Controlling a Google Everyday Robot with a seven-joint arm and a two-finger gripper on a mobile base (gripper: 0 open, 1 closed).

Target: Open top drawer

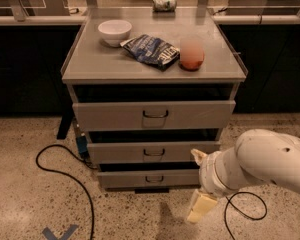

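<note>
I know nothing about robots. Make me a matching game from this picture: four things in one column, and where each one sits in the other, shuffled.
Things:
1. white bowl
2. blue snack bag
3. top drawer
4. gripper

Places:
A. low near the floor, by the right end of the bottom drawer
B. back left of the cabinet top
C. directly under the cabinet top
D. middle of the cabinet top

Pairs: 1-B, 2-D, 3-C, 4-A.
</note>
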